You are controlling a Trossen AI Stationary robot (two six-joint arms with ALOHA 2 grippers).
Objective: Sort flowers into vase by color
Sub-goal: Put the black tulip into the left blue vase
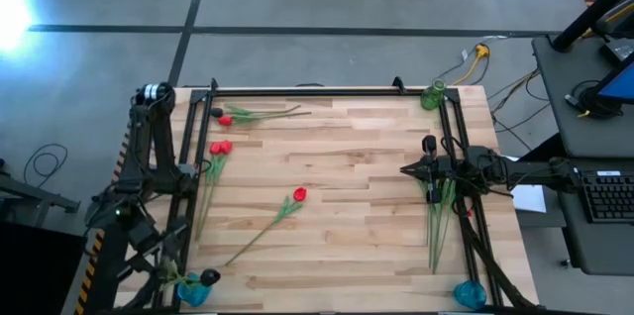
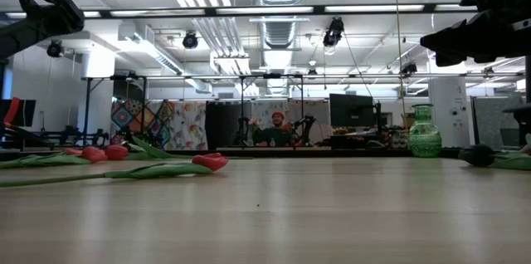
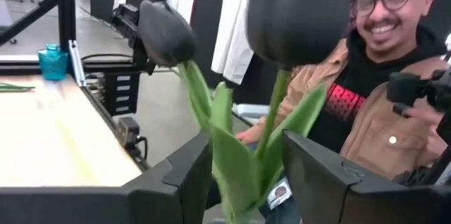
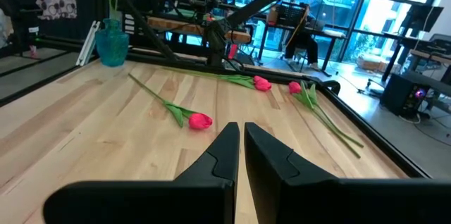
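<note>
Dark tulip stems (image 3: 243,160) between left fingers (image 3: 187,182); untouched.

Overhead and level views share the table (image 1: 337,206).

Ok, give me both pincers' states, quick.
Left pincer: open around dark tulip stems.
Right pincer: shut, empty.

The counter (image 1: 347,186) is pale wood with light and darker stripes. On it lie red flowers (image 1: 299,194) with green stems. Two near-black flowers (image 3: 299,16) have green leaves. A green glass vase (image 1: 432,96) stands at one counter corner, blue vases (image 1: 470,295) at two others.
</note>
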